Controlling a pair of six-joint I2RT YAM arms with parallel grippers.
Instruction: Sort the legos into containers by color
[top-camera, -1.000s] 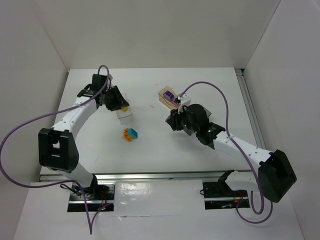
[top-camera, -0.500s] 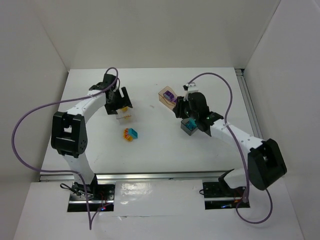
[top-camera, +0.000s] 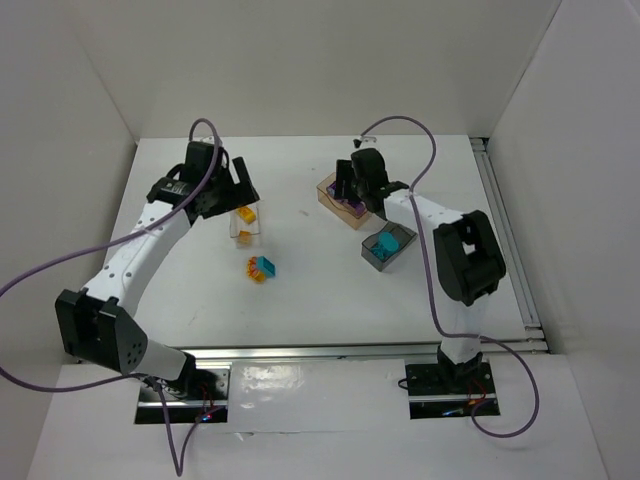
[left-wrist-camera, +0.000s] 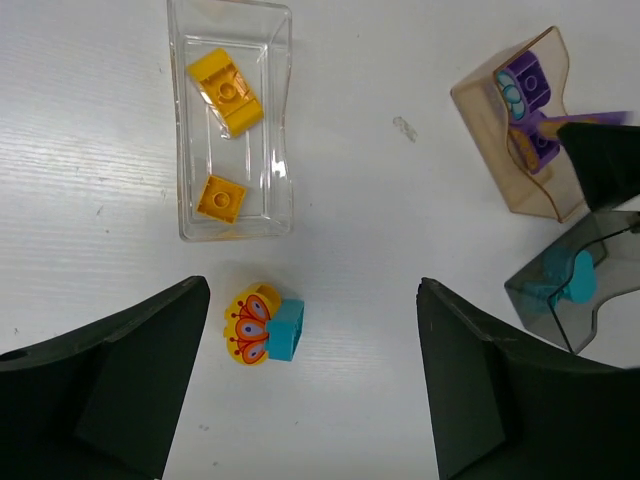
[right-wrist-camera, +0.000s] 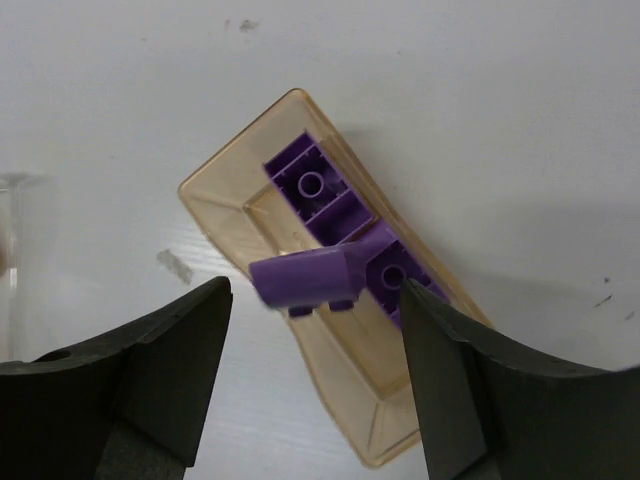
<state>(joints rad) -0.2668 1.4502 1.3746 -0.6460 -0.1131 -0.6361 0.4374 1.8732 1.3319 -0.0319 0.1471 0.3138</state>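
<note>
While the left gripper (top-camera: 225, 190) hangs near the clear tray (top-camera: 250, 237) and the right gripper (top-camera: 352, 185) over the peach tray (top-camera: 328, 190), a joined yellow-and-teal pair (top-camera: 262, 268) lies loose between them. From the left wrist, the jaws are apart, with two yellow bricks (left-wrist-camera: 225, 90) in the clear tray and a teal brick (left-wrist-camera: 565, 283) in the grey tray (left-wrist-camera: 530, 295). From the right wrist, the jaws are apart and a purple brick is dropping from between them, with purple bricks (right-wrist-camera: 310, 185) in the peach tray.

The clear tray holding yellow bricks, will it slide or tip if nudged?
Probably slides easily: the clear tray looks thin-walled and sits on a smooth white table. Unlikely to tip, being low and wide. The two yellow bricks lie loose, so they may shift.
</note>
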